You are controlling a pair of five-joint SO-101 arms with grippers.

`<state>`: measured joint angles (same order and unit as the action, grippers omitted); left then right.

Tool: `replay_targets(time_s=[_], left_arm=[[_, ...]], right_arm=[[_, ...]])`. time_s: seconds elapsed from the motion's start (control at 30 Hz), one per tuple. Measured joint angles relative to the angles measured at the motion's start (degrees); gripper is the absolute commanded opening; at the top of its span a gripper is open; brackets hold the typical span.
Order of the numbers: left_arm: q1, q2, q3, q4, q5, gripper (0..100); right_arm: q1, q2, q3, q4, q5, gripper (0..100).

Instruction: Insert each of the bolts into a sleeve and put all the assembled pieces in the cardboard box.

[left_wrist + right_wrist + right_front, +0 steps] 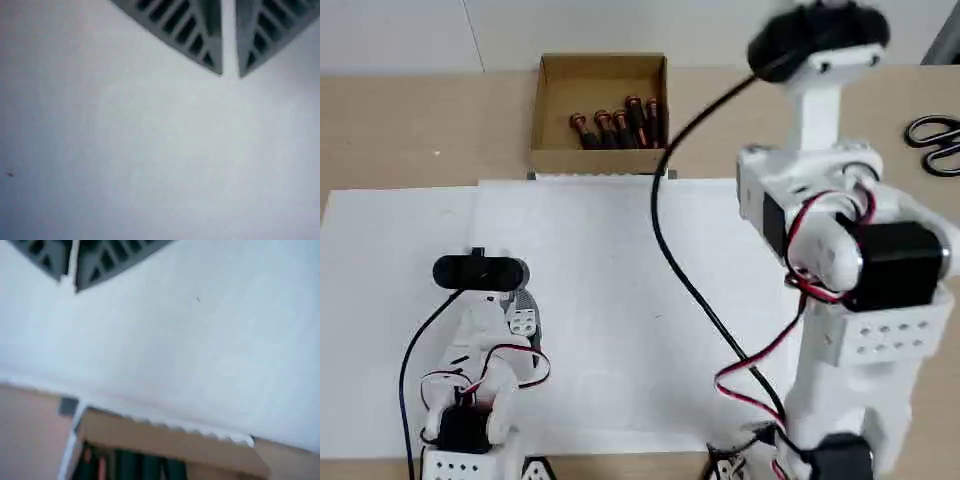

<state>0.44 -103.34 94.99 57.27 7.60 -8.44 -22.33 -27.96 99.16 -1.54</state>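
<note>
At 12 o'clock, one brown cardboard box (pixel 602 158) holds five copper-headed sleeved bolts (pixel 618 128); left gripper (pixel 229 72) and right gripper (pixel 71 284) are each closed to a narrow slit.

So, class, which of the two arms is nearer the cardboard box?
The right arm, the raised one whose top is level with the cardboard box; the left arm sits folded low near the front edge of the white paper, well short of it.

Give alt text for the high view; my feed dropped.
The cardboard box at the far side holds about five bolt pieces. White paper lies before it, the left arm low over it, the right arm raised; scissors far right.
</note>
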Motion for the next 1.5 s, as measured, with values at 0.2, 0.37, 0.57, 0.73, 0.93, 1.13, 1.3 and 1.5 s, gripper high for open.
replay_targets(time_s=[0.2, 0.37, 0.57, 0.73, 0.93, 1.13, 1.3, 1.5], left_arm=[[0.0, 0.0, 0.0, 0.0, 0.0, 1], [0.0, 0.0, 0.0, 0.0, 0.0, 1], [0.0, 0.0, 0.0, 0.0, 0.0, 1], [0.0, 0.0, 0.0, 0.0, 0.0, 1], [0.0, 0.0, 0.0, 0.0, 0.0, 1], [0.0, 0.0, 0.0, 0.0, 0.0, 1], [0.0, 0.0, 0.0, 0.0, 0.0, 1], [0.0, 0.0, 0.0, 0.0, 0.0, 1]], right_arm=[[3.2, -8.9, 17.7, -0.6, -3.3, 0.2], [4.6, -17.8, 36.4, -7.8, -4.8, 0.2], [4.5, -32.4, 61.6, -20.9, -4.8, 0.2], [4.5, -43.8, 80.5, -29.5, -4.8, 0.2], [4.5, -54.2, 98.1, -38.2, -4.8, 0.2], [4.5, -63.5, 112.4, -45.7, -0.3, 0.2], [4.5, -72.8, 120.7, -47.1, 1.2, 0.2], [1.1, -80.2, 123.6, -46.8, 1.3, 0.2]])
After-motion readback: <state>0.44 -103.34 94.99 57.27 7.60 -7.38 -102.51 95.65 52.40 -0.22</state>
